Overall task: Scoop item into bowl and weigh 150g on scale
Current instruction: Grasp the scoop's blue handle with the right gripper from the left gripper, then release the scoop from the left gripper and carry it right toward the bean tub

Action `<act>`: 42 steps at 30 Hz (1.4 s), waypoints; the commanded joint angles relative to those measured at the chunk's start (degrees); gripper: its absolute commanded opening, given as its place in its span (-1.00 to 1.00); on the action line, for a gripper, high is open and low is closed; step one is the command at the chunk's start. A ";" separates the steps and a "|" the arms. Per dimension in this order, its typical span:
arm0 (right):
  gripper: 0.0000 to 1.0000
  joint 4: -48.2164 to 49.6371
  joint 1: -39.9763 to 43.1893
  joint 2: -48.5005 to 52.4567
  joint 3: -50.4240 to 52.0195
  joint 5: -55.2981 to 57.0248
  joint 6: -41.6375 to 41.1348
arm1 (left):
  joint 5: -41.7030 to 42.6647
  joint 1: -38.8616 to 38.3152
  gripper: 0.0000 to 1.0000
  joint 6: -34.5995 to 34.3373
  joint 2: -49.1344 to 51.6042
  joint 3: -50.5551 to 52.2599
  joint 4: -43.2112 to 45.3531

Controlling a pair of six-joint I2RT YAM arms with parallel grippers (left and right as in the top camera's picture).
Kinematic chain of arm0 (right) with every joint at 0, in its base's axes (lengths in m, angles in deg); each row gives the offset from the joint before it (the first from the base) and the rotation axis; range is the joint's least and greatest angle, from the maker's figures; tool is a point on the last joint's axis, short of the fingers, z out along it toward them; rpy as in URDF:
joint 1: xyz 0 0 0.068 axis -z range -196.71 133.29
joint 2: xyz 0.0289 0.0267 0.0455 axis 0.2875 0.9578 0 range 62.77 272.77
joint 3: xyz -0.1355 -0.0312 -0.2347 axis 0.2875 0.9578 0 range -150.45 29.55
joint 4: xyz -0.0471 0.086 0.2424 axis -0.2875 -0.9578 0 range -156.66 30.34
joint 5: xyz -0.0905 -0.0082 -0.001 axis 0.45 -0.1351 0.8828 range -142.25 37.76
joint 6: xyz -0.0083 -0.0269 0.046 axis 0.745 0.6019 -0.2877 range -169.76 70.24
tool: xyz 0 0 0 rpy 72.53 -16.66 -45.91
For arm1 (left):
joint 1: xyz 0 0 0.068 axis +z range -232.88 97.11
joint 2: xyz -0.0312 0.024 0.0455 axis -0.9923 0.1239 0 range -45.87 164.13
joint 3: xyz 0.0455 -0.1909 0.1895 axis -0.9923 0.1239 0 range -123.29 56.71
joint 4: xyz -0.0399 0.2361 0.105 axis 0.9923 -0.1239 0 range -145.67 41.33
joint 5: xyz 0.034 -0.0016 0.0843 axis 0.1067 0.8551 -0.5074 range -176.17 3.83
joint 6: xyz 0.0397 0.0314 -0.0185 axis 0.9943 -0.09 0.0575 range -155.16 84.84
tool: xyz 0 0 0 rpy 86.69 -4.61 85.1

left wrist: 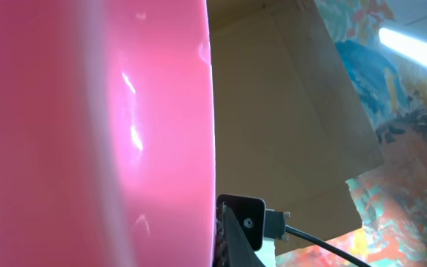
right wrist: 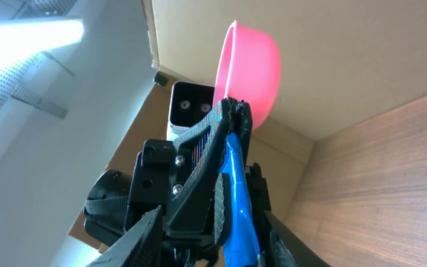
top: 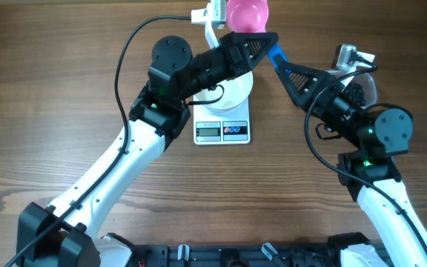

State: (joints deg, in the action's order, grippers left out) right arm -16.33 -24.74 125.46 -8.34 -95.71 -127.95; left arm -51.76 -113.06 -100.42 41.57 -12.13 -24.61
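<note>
L gripper (top: 262, 38) is clamped shut on pink scoop (top: 247, 13), held up past 12 o'clock of bowl (top: 237, 92). Prob. offered for a hand-off: R gripper (top: 279, 59) sits at its 4 o'clock, can't tell if those jaws grip anything. Scoop is glossy smooth plastic w/ a rounded cup. Bowl is plain white, round, on scale (top: 222, 131), which is flat, square, display at 6 o'clock. Item (top: 356, 90): dark loose beads in clear tub (top: 367, 83) at bowl's 3 o'clock, mostly hidden by R arm.
</note>
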 commanded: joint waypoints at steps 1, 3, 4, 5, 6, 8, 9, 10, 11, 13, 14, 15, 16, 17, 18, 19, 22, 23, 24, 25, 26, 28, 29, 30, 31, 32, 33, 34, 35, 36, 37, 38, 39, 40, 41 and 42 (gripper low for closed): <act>-0.17 0.55 0.28 0.20 -0.39 0.15 0.15 | 0.83 -0.87 -0.92 0.04 -0.44 -0.17 0.13; -0.17 0.55 0.28 0.20 -0.39 0.15 0.00 | -0.48 -1.84 -0.92 0.42 -0.44 -0.17 0.13; -0.17 0.55 0.28 0.20 -0.39 0.15 0.00 | -0.72 -1.88 -0.92 0.50 -0.44 -0.17 0.15; -0.18 0.55 0.28 0.20 -0.39 0.15 0.00 | -0.87 -1.86 -0.92 0.48 -0.44 -0.17 0.15; -0.20 0.55 0.28 0.20 -0.39 0.31 -0.28 | -0.92 -1.86 -0.92 0.50 -0.44 -0.17 0.15; -0.25 0.57 0.28 0.20 -0.39 1.11 -0.57 | -0.94 -1.86 -0.92 0.50 -0.44 -0.17 0.15; -0.26 0.55 0.28 0.20 -0.39 1.33 -1.31 | -1.11 -1.86 -0.92 0.50 -0.44 -0.17 0.15; -0.26 0.57 0.28 0.20 -0.39 1.46 -1.49 | -1.33 -1.86 -0.92 0.50 -0.44 -0.17 0.15; -0.26 0.57 0.28 0.20 -0.39 1.55 -1.46 | -1.92 -1.84 -0.92 0.52 -0.44 -0.17 0.15; -0.26 0.57 0.28 0.20 -0.39 1.92 -1.51 | -3.04 -1.75 -0.92 0.55 -0.44 -0.17 0.15; -0.26 0.57 0.28 0.20 -0.39 2.21 -1.49 | -3.74 -1.75 -0.92 1.29 -0.44 -0.17 0.15; -0.26 0.57 0.28 0.20 -0.39 2.60 -1.51 | -4.33 -1.75 -0.92 2.08 -0.44 -0.17 0.15; -0.27 0.57 0.28 0.20 -0.39 3.06 -1.55 | -4.76 -1.75 -0.92 2.01 -0.44 -0.17 0.15; -0.26 0.57 0.28 0.20 -0.39 3.65 -1.60 | -5.11 -1.75 -0.92 2.03 -0.44 -0.17 0.15; -0.27 0.57 0.28 0.20 -0.39 3.96 -1.75 | -5.42 -1.75 -0.92 2.01 -0.44 -0.17 0.17; -0.27 0.59 0.28 0.20 -0.39 4.26 -1.95 | -5.66 -1.75 -0.92 2.01 -0.44 -0.17 0.17; -0.28 0.59 0.28 0.20 -0.39 4.26 -2.08 | -5.64 -1.77 -0.92 2.01 -0.44 -0.17 0.13; -0.30 0.57 0.28 0.20 -0.39 4.26 -2.99 | -5.64 -1.77 -0.92 2.01 -0.44 -0.17 0.13; -0.34 0.61 0.28 0.20 -0.39 4.26 -3.04 | -5.64 -1.77 -0.92 2.01 -0.44 -0.17 0.15; -0.35 0.61 0.28 0.20 -0.39 4.26 -3.04 | -5.64 -1.77 -0.92 2.01 -0.44 -0.17 0.13; -0.36 0.57 0.28 0.22 -0.39 4.26 -2.97 | -5.62 -1.77 -0.92 2.01 -0.44 -0.17 0.13; -0.41 0.57 0.28 0.20 -0.39 4.26 -2.97 | -5.60 -1.84 -0.92 2.01 -0.44 -0.17 0.13; -0.44 0.57 0.28 0.20 -0.39 4.24 -2.97 | -5.60 -1.84 -0.92 2.01 -0.44 -0.17 0.11; -0.46 0.57 0.28 0.20 -0.39 4.24 -2.99 | -5.60 -1.84 -0.92 2.01 -0.44 -0.17 0.11; -0.53 0.55 0.28 0.20 -0.39 4.24 -2.97 | -5.60 -1.81 -0.92 2.01 -0.44 -0.17 0.11; -0.58 0.52 0.28 0.20 -0.39 4.24 -2.93 | -5.60 -1.81 -0.92 2.01 -0.44 -0.17 0.11; -0.66 0.52 0.28 0.20 -0.39 4.24 -2.84 | -5.60 -1.81 -0.92 2.01 -0.44 -0.17 0.09; -0.72 0.52 0.28 0.20 -0.39 4.26 -2.82 | -5.60 -1.81 -0.92 2.01 -0.44 -0.17 -0.11; -0.73 0.55 0.28 0.20 -0.39 4.28 -2.82 | -5.60 -1.81 -0.92 2.01 -0.44 -0.17 -0.37; -0.74 0.55 0.28 0.20 -0.39 4.28 -2.82 | -5.60 -1.81 -0.92 2.01 -0.44 -0.17 -0.61; -0.81 0.52 0.28 0.20 -0.39 4.26 -2.80 | -5.60 -1.81 -0.92 2.01 -0.44 -0.17 -0.79; -0.89 0.52 0.28 0.20 -0.39 4.26 -2.78 | -5.57 -1.81 -0.92 2.01 -0.44 -0.17 -0.79; -0.89 0.55 0.28 0.20 -0.39 4.33 -2.80 | -5.57 -1.81 -0.92 2.01 -0.44 -0.17 -0.79; -0.69 0.55 0.28 0.20 -0.39 4.68 -2.80 | -5.57 -1.81 -0.92 2.01 -0.44 -0.17 -0.79; -0.55 0.55 0.28 0.20 -0.39 4.90 -2.80 | -5.57 -1.81 -0.92 2.01 -0.44 -0.17 -0.79; -0.49 0.57 0.28 0.20 -0.39 5.01 -2.82 | -5.57 -1.81 -0.92 2.01 -0.44 -0.17 -0.79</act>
State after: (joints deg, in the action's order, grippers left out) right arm -16.96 -24.76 125.95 -8.32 -92.65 -131.01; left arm -56.37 -115.09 -100.15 41.55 -12.13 -24.74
